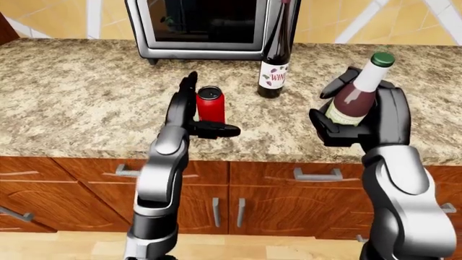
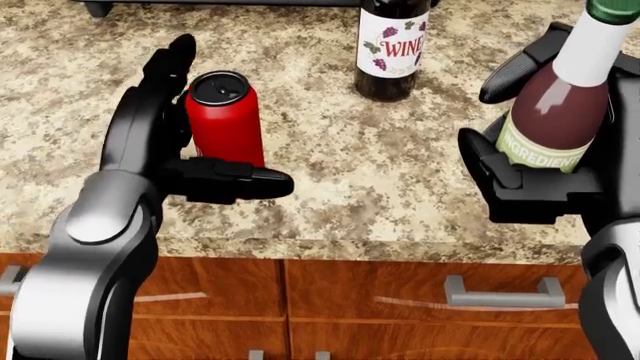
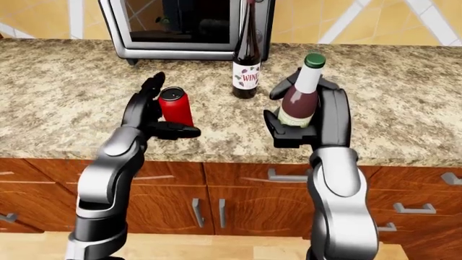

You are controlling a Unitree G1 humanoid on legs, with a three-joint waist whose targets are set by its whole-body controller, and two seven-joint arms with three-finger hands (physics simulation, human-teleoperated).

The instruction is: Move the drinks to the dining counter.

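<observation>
A red soda can (image 2: pixel 225 116) stands upright on the granite counter (image 2: pixel 350 187), and my left hand (image 2: pixel 200 142) is open around it, fingers behind and thumb across its base. My right hand (image 2: pixel 540 150) is shut on a pink wine bottle with a green cap (image 2: pixel 560 97) and holds it tilted just above the counter near its near edge. A dark wine bottle with a white "WINE" label (image 1: pixel 274 65) stands upright on the counter between the two hands, toward the top of the view, touched by neither hand.
A steel toaster oven (image 1: pixel 206 27) stands on the counter at the top, just left of the dark bottle. Wooden drawers and cabinet doors (image 1: pixel 267 200) with metal handles run below the counter edge. A tiled wall is behind.
</observation>
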